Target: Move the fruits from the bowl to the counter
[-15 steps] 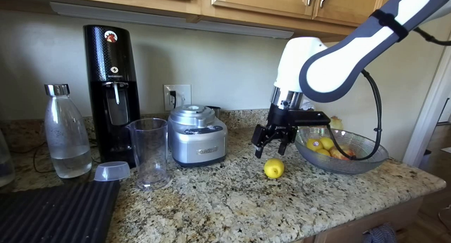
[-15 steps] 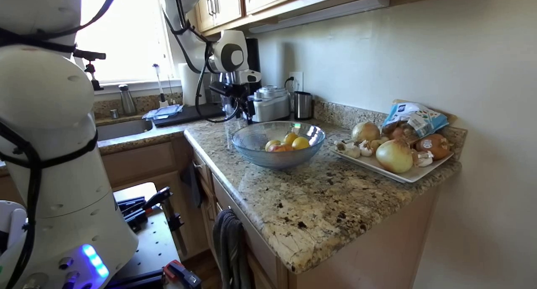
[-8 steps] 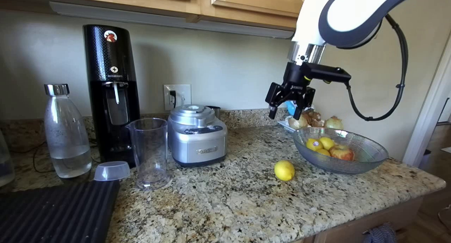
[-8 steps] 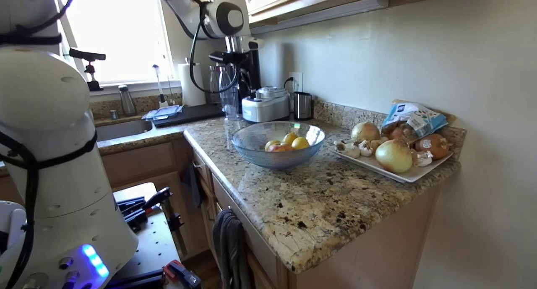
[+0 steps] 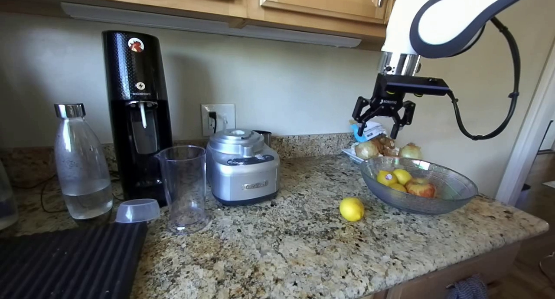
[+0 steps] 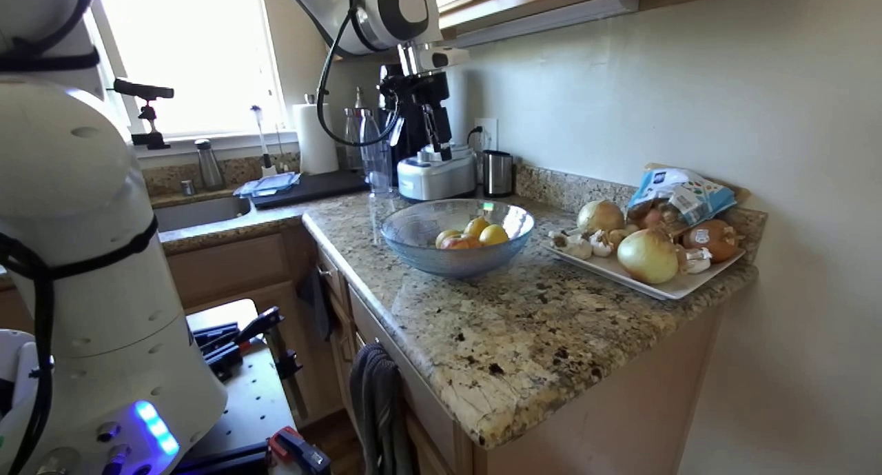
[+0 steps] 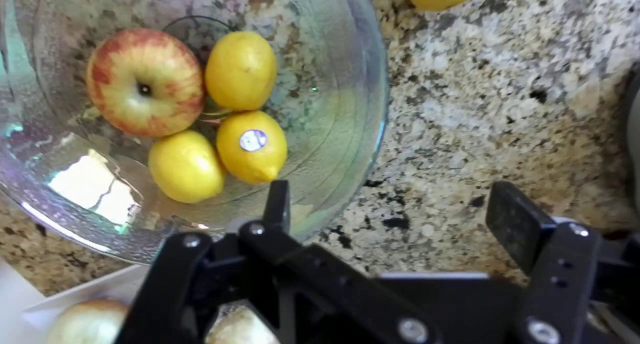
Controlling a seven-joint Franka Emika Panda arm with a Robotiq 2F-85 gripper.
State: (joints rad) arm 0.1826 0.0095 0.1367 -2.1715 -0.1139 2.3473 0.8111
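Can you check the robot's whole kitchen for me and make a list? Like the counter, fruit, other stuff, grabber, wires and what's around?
Surface: speckled counter; spills: nothing seen.
Job's things: bowl holds an apple and three lemons; a fourth lemon lies on the counter, apart from the bowl.
Clutter: food processor, clear jug, soda maker, bottles, black mat, tray of onions.
Gripper: open, above the counter; between its fingers, nothing seen.
Cables: black cable loops from the arm, not touching the bowl; a plug sits in the outlet.
Surroundings: cupboards, window, sink, a hanging towel.
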